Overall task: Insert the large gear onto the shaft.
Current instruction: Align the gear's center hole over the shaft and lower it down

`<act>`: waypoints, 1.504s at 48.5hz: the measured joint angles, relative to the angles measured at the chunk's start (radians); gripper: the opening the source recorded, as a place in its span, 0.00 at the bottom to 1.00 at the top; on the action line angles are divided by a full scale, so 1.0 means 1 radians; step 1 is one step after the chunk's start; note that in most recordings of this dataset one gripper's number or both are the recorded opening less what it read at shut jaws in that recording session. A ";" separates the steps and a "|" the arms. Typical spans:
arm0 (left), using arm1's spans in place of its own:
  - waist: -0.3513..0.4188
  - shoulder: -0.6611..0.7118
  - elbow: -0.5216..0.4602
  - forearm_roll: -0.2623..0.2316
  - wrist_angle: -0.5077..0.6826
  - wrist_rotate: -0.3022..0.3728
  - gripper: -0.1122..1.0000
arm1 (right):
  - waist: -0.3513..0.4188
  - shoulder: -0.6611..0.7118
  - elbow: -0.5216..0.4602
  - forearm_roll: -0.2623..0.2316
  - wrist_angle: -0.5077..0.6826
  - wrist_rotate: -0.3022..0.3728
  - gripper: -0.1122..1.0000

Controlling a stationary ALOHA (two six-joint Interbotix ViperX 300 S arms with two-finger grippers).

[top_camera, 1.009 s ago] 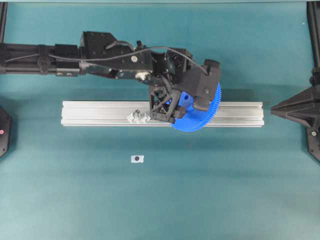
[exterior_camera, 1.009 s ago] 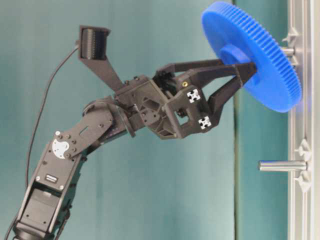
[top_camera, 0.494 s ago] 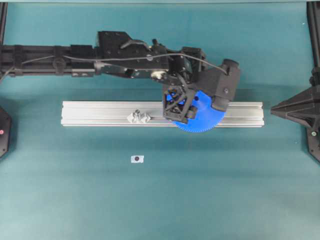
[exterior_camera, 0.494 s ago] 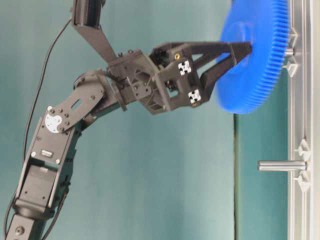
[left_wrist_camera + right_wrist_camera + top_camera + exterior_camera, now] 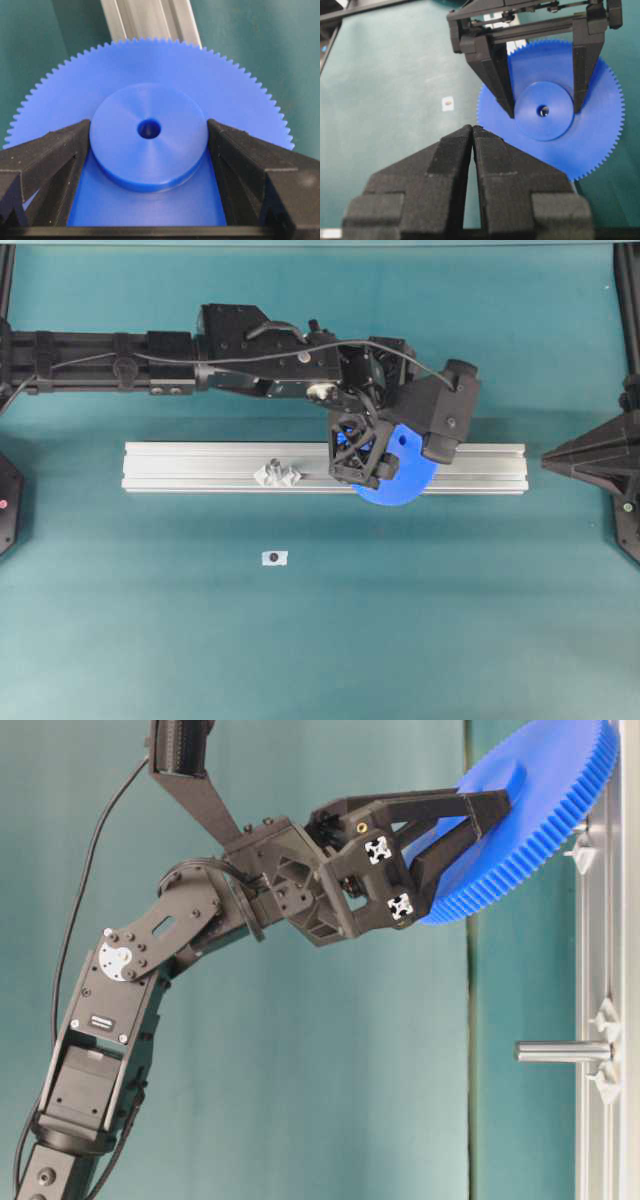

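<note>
L gripper [image 5: 148, 165] fingers [image 5: 47, 155] clamped on the large gear [image 5: 400, 475] by its hub. Vs a sec ago the gear has shifted a little to the right over the alu rail [image 5: 200, 468]; it has tilted back off flat since half a sec ago. Shaft under it hidden; spare pin [image 5: 562, 1051] bare. Not seated yet, I'd say. R gripper [image 5: 472, 134] fingers together, parked at the right edge.
</note>
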 measured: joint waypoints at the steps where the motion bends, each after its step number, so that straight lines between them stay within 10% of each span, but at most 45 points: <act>1: 0.002 0.000 0.002 0.000 0.002 0.000 0.88 | 0.002 0.000 -0.002 0.000 0.000 0.000 0.22; 73: 0.012 -0.012 -0.035 0.002 0.081 -0.002 0.91 | 0.002 0.000 0.000 0.002 0.000 0.000 0.22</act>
